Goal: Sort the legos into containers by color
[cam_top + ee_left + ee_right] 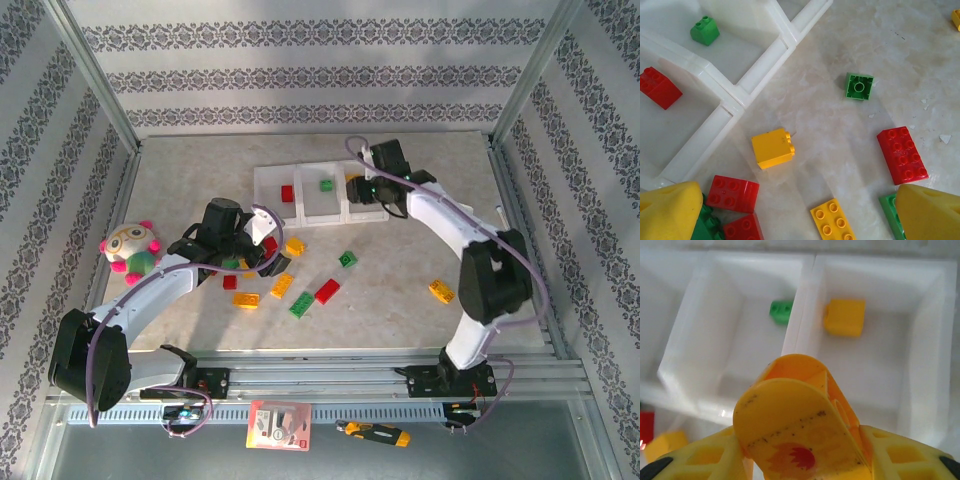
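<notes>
While the right gripper clenches a rounded yellow plastic lego above the white translucent containers, the left gripper hangs spread wide over the marbled table, a flat yellow studded lego lying between its fingers.

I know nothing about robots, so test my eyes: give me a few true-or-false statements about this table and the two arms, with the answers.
1. The left bin holds a red lego. True.
2. The middle bin holds a yellow lego. False: it holds a green lego.
3. The left gripper is clamped on a brick. False: its jaws stand open above loose legos on the table.
4. The right gripper has a yellow rounded piece between its fingers, above the right bin. True.
5. A plush toy sits at the table's left side. True.
</notes>
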